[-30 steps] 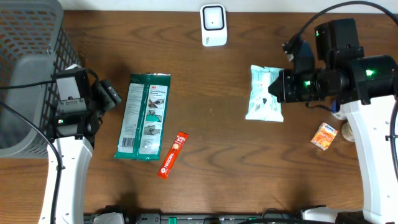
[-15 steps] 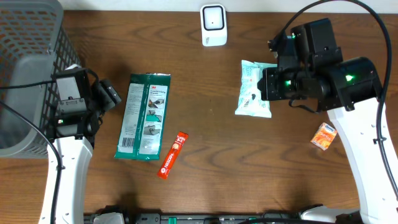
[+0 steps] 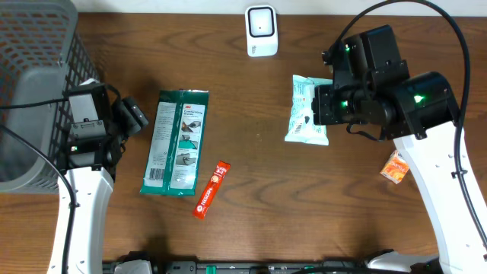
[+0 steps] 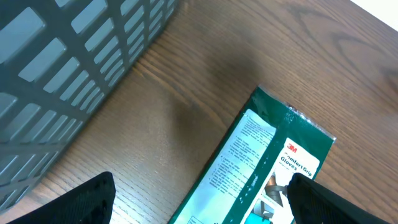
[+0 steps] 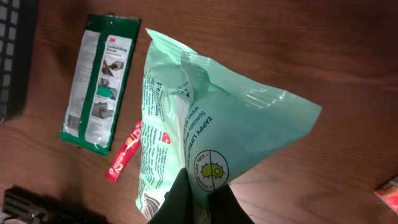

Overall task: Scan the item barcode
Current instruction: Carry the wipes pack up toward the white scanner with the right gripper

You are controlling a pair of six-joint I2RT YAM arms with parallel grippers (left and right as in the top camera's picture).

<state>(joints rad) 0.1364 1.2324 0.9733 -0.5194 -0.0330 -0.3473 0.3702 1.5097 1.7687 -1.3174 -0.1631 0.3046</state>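
Observation:
The item in hand is a pale green wipes pack point(image 3: 307, 110), held off the table with my right gripper point(image 3: 323, 106) shut on its edge. In the right wrist view the pack point(image 5: 205, 118) hangs crumpled above the black fingers point(image 5: 180, 199), and the gripper point(image 5: 200, 186) pinches the seam under a round yellow logo. I can make out its barcode. A white scanner point(image 3: 260, 29) stands at the far edge, left of the pack. My left gripper point(image 3: 133, 116) stands open and empty just left of the far end of a green gloves pack point(image 3: 176, 142).
A grey mesh basket point(image 3: 30, 76) fills the far left corner. A red sachet point(image 3: 211, 189) lies below the gloves pack point(image 4: 261, 168). An orange packet point(image 3: 396, 166) lies at the right, under my right arm.
My right gripper has carried the wipes pack leftward and a little toward the far edge. The left arm has not moved.

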